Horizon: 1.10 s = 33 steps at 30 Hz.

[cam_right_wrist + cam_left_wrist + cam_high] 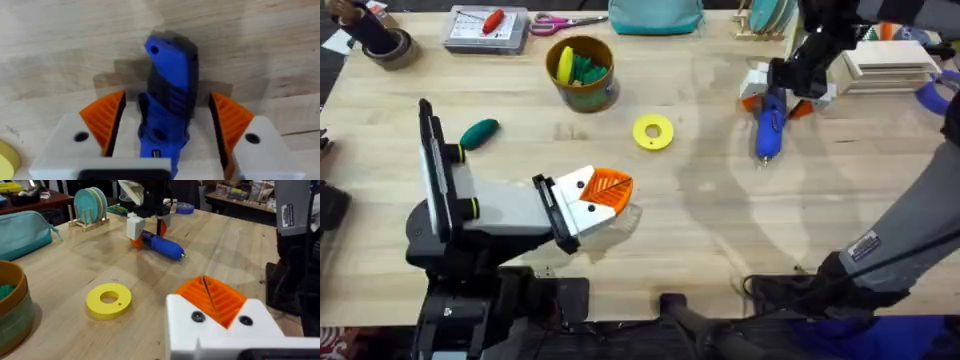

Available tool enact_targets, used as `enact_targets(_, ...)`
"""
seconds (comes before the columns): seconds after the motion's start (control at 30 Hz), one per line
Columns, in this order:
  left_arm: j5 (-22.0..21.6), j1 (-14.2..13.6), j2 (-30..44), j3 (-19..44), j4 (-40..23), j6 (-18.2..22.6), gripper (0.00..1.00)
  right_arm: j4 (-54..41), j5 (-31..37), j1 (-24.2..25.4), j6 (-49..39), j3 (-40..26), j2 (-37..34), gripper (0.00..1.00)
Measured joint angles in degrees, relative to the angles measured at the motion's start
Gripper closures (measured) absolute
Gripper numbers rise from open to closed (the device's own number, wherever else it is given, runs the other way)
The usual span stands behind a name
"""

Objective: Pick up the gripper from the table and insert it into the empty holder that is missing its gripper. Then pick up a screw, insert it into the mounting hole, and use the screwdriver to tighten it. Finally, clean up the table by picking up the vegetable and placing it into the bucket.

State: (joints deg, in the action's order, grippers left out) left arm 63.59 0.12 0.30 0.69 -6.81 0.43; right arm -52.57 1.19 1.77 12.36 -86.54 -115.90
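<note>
The blue screwdriver [766, 128] lies on the table [720, 220] at the right, dark tip toward me. My right gripper [773, 103] is open and straddles its rear end. In the right wrist view the screwdriver [170, 80] sits between the orange pads [105, 120] with a gap on each side. My left gripper [613, 190] rests low at centre-left, its orange tips [212, 297] shut together on nothing. The green vegetable [478, 132] lies to the left, beside the left arm. The bucket [582, 72] stands at the back centre. The loose gripper, the empty holder and the screw are out of view.
A yellow flat ring [653, 132] lies between the bucket and the screwdriver. Along the far edge are a tape roll [385, 45], a clear box [485, 28], scissors [565, 22], a teal container [655, 15] and a plate rack [765, 20].
</note>
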Motion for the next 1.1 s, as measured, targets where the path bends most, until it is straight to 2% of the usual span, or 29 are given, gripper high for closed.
enact_targets(0.13,0.00,0.00,0.02,0.00,0.00,0.00,0.997,0.30,0.03,0.08,-0.04,0.00,0.02,0.072)
enact_targets(0.2,0.00,0.00,0.02,0.00,0.00,0.00,0.997,0.32,0.05,0.10,-0.09,0.00,0.02,0.131)
enact_targets(0.27,0.00,0.00,0.01,0.00,0.00,0.00,0.997,0.34,0.03,0.25,-0.26,0.00,0.01,0.238)
enact_targets(0.37,0.00,0.00,0.02,0.00,0.00,0.00,0.997,0.54,-0.01,0.30,-0.37,0.00,0.01,0.473)
enact_targets(0.47,-0.01,0.00,0.02,0.00,0.00,0.00,0.997,0.67,0.06,0.30,-0.64,0.00,0.01,0.877)
enact_targets(0.5,0.00,0.00,0.02,0.00,0.00,0.00,0.997,0.65,0.02,0.30,-0.49,0.00,0.00,0.957)
enact_targets(0.53,0.00,0.00,0.02,0.00,0.00,0.00,0.997,0.68,-0.17,0.30,-0.42,0.00,0.02,0.979)
enact_targets(1.1,0.00,0.00,0.02,0.00,0.00,0.00,0.997,0.27,-0.18,0.30,-0.90,-0.80,0.01,0.975)
